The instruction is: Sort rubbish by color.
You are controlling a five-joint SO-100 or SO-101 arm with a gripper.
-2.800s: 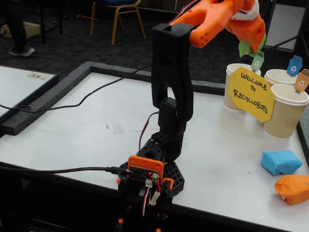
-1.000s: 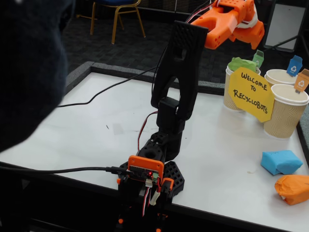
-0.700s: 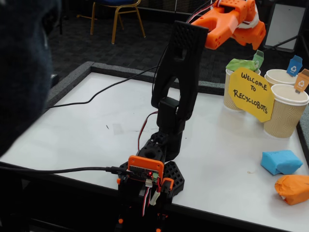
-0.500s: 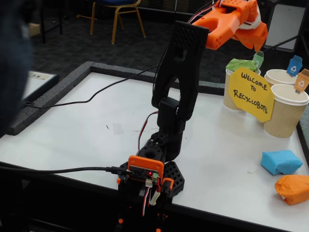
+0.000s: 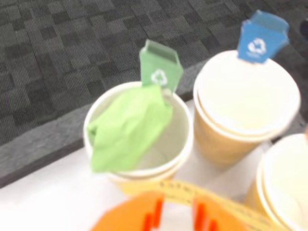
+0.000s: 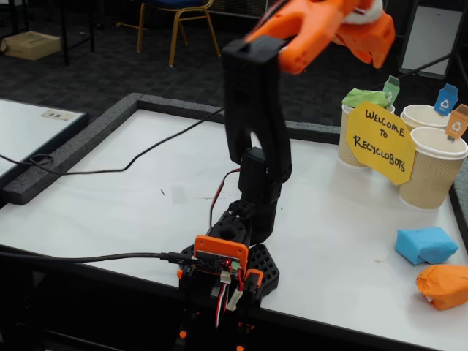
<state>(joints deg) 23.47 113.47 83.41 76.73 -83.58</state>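
The green lump [image 5: 127, 130] lies in the paper cup with the green tag [image 5: 182, 126], sticking out over its rim; it also shows in the fixed view [image 6: 365, 97]. The blue lump [image 6: 426, 244] and the orange lump [image 6: 444, 285] lie on the white table at the front right of the fixed view. My orange gripper [image 5: 178, 219] hangs just above and in front of the green-tag cup, its jaws apart and empty. In the fixed view the gripper [image 6: 374, 40] is raised high above that cup [image 6: 347, 139].
The blue-tag cup [image 5: 245, 103] and the orange-tag cup [image 5: 284, 178] stand empty beside the green-tag one. The yellow sign [image 6: 380, 142] leans in front of the cups. A grey border [image 6: 88, 139] frames the table. A black cable [image 6: 110, 172] crosses the left side.
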